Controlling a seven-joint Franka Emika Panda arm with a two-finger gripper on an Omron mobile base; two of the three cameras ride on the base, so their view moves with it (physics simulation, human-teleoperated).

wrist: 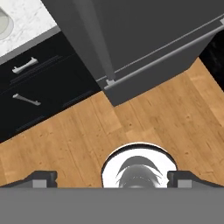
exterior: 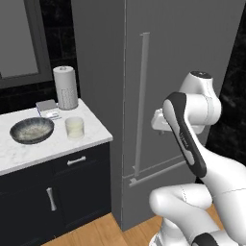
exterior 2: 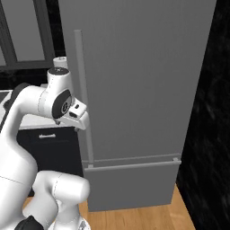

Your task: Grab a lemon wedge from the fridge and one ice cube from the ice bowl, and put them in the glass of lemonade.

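Standing shut, the fridge point(exterior: 192, 62) hides the lemon wedge, which must sit somewhere behind that plain grey door; nothing yellow can be seen, so the door has to come open before any picking starts. Its long vertical bar handle point(exterior: 141, 101) runs down the door's left edge, on the side nearest the counter, and a second horizontal bar point(exterior: 156, 174) marks the lower drawer. The handle's placement suggests the door swings away from the counter, so a pull from that side looks sensible.

On the marble counter point(exterior: 29, 151) just left of the fridge, the ice bowl point(exterior: 31, 129) sits near the front with pale speckled contents, and the glass of lemonade point(exterior: 74, 128) stands just beside it to the right, apart from it. Keeping bowl and glass close together means the later ice transfer should be short. A paper towel roll point(exterior: 65, 87) stands behind them by the wall, beside a small flat box point(exterior: 48, 108).

The gripper point(wrist: 112, 177) points down at the wood floor point(wrist: 166, 122) in the hand view, its two fingertips spread wide with nothing between them. The hand sits folded near the handle but not on it, so the arm appears parked and no step of the task has yet begun
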